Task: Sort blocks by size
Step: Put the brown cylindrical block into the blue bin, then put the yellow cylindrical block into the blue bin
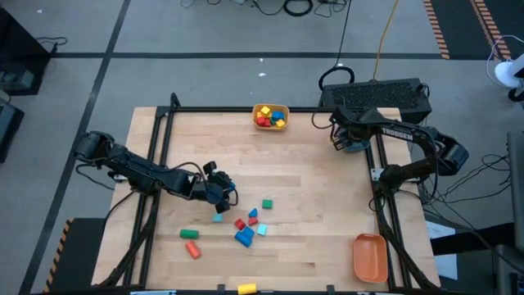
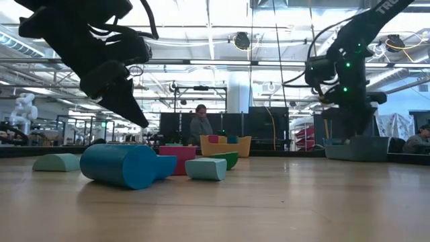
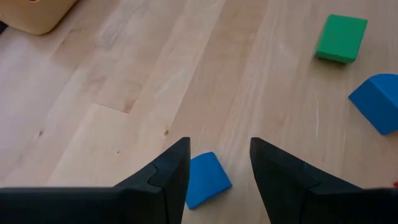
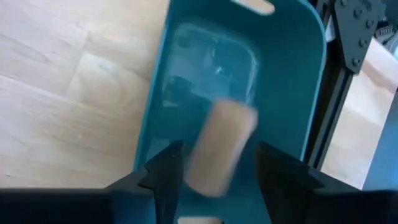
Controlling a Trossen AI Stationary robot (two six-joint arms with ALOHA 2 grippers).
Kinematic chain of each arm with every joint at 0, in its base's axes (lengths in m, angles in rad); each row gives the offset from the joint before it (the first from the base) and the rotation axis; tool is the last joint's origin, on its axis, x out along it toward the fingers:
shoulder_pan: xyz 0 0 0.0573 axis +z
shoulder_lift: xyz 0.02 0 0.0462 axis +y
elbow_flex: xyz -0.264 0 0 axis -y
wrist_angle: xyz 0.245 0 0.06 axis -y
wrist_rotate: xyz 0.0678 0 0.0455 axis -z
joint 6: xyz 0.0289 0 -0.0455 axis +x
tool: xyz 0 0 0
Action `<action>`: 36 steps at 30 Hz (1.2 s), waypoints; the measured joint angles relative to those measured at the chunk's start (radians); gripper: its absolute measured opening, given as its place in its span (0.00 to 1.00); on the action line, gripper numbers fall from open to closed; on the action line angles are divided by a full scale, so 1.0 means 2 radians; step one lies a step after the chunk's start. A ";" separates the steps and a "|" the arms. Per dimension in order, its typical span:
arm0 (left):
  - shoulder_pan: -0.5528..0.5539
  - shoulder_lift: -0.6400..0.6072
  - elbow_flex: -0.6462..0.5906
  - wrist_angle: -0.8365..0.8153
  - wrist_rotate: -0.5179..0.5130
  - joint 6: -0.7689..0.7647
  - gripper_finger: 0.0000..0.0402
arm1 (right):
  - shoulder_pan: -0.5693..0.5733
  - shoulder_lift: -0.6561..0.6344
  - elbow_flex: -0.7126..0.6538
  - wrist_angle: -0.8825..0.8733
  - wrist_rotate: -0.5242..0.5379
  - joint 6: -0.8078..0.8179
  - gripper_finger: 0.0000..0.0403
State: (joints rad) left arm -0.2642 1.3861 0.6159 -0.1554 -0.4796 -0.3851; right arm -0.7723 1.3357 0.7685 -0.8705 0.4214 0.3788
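Wooden worktop [image 1: 311,213]; right hand [image 4: 214,163] open above teal bin [image 4: 292,68], releasing plain wood block [image 4: 221,146]; left hand [image 3: 219,163] open, held above the table near blue block [image 3: 204,179].

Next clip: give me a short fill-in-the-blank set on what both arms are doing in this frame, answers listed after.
1. The right gripper hangs over the ____ bin.
2. The block blurred between its open fingers is plain ____.
3. The left gripper, open, hovers above the table near a small ____ block.
4. The bin at the table's far edge is ____.

Missing words: teal; wood; blue; yellow
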 joint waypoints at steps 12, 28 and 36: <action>0.001 0.000 0.000 -0.005 0.002 0.004 0.42 | 0.029 -0.005 0.025 0.017 0.001 -0.045 0.46; 0.001 0.000 0.000 -0.090 0.096 -0.067 0.42 | 0.220 -0.026 0.052 0.139 -0.043 -0.033 0.46; -0.004 0.000 0.015 -0.084 0.170 -0.061 0.42 | 0.331 -0.012 0.052 0.191 -0.064 -0.008 0.46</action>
State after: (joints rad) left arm -0.2715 1.3865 0.6450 -0.3236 -0.1398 -0.5064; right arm -0.1108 1.3119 0.8729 -0.4885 0.2928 0.3630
